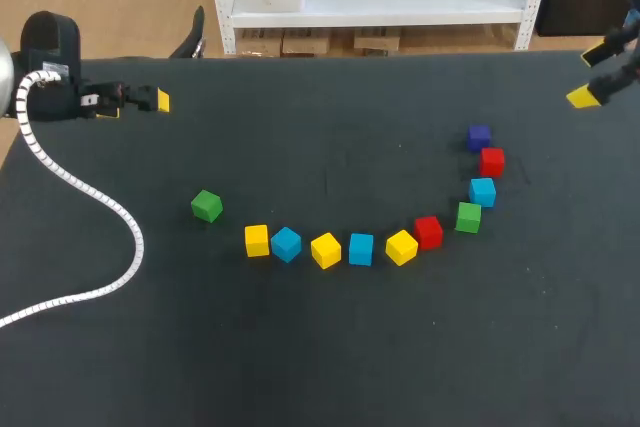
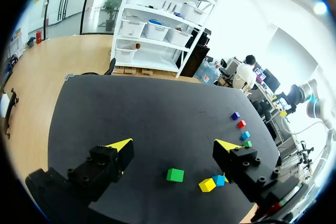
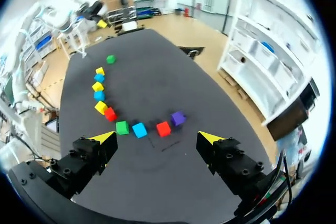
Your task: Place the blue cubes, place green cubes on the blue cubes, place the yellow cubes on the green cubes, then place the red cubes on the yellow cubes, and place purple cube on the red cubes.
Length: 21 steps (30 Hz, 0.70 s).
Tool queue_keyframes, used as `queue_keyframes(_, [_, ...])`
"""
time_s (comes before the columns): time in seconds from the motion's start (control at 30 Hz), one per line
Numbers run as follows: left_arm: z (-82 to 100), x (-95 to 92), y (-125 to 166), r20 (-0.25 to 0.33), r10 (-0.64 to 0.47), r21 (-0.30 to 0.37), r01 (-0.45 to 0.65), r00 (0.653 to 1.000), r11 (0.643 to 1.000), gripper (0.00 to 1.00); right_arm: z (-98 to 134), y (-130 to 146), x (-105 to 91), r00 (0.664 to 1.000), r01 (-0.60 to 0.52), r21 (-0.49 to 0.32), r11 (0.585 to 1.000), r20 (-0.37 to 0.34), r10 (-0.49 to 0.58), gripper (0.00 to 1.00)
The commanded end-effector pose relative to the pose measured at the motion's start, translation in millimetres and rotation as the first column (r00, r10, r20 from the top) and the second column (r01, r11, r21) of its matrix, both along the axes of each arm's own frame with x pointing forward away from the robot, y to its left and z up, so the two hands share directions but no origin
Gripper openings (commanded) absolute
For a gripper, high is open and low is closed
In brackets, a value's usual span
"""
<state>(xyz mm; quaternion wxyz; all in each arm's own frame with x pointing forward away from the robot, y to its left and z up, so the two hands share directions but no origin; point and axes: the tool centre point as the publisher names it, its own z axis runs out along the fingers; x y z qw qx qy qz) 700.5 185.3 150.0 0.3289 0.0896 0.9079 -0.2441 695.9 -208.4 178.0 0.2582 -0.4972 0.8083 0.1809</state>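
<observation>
Three blue cubes (image 1: 361, 248), three yellow cubes (image 1: 325, 250), two green cubes (image 1: 206, 206), two red cubes (image 1: 428, 232), one purple cube (image 1: 479, 137).

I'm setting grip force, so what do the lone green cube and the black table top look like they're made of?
The green cube looks like painted wood or hard plastic: even colour, sharp edges, little shine; which one I cannot tell. The table top looks like a matte mat or cloth-like cover: no glare or reflections.
</observation>
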Motion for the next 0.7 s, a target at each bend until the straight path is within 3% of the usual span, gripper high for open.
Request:
queue_keyframes(0.03, [-0.4,0.0,0,0.001,0.0,-0.001,0.0,1.0,1.0,1.0,0,-1,7.5,0.977,-0.13,0.099,0.987,-0.156,0.144,1.0])
queue_keyframes(0.13, [-0.4,0.0,0,0.001,0.0,-0.001,0.0,1.0,1.0,1.0,0,-1,7.5,0.977,-0.13,0.099,0.987,-0.156,0.144,1.0])
queue_keyframes(0.23, [-0.4,0.0,0,0.001,0.0,-0.001,0.0,1.0,1.0,1.0,-2,7,9.2,0.963,-0.253,0.058,0.966,-0.076,0.257,1.0])
queue_keyframes(0.47, [-0.4,0.0,0,0.001,0.0,-0.001,0.0,1.0,1.0,1.0,-11,23,5.0,0.832,-0.548,-0.047,0.835,0.071,0.55,1.0])
queue_keyframes(0.7, [-0.4,0.0,0,0.001,0.0,-0.001,0.0,1.0,1.0,1.0,-18,17,5.3,0.74,-0.648,-0.037,0.761,0.203,0.641,1.0])
